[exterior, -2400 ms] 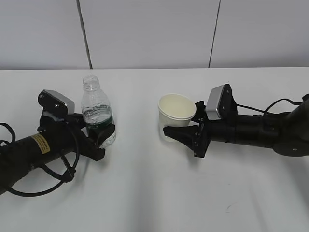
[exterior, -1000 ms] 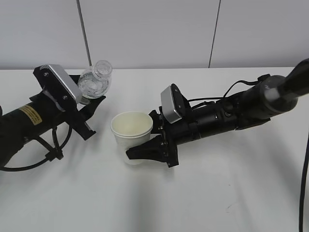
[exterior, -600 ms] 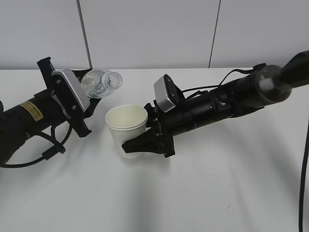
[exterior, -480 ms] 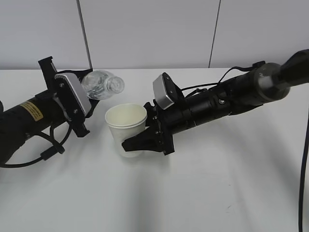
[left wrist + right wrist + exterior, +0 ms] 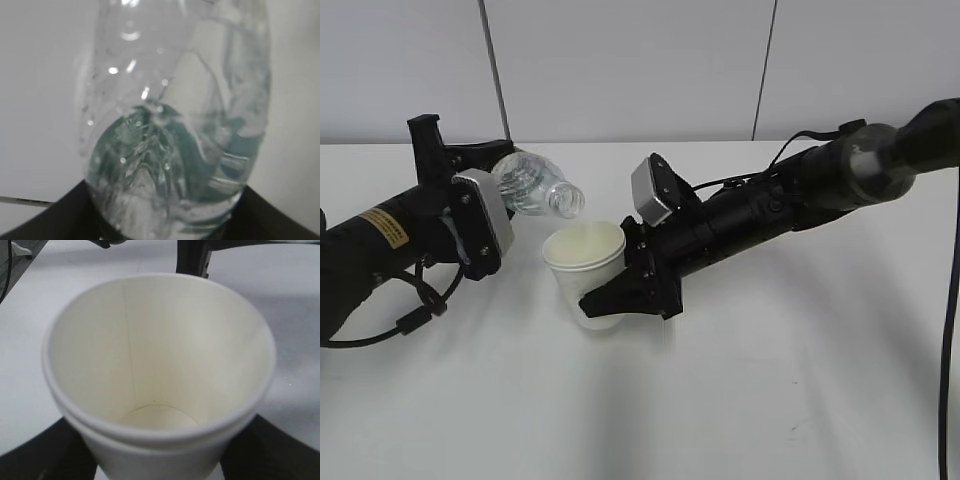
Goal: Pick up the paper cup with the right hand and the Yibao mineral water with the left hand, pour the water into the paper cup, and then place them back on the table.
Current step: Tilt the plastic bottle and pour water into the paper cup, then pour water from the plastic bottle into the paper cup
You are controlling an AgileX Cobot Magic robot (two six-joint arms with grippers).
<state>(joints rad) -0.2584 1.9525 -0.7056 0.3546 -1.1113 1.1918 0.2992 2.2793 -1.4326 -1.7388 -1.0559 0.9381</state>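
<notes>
Exterior view: right hand (image 5: 620,296) grips paper cup (image 5: 586,268), raised off table (image 5: 740,400). Left hand (image 5: 495,205) squeezes Yibao mineral water (image 5: 535,185), tipped sideways, open mouth just above cup rim.

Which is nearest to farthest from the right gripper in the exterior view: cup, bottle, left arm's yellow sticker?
From the right gripper:
1. Paper cup, in its grip.
2. Yibao mineral water, up-left, mouth above the cup.
3. Yellow sticker, far left.
</notes>
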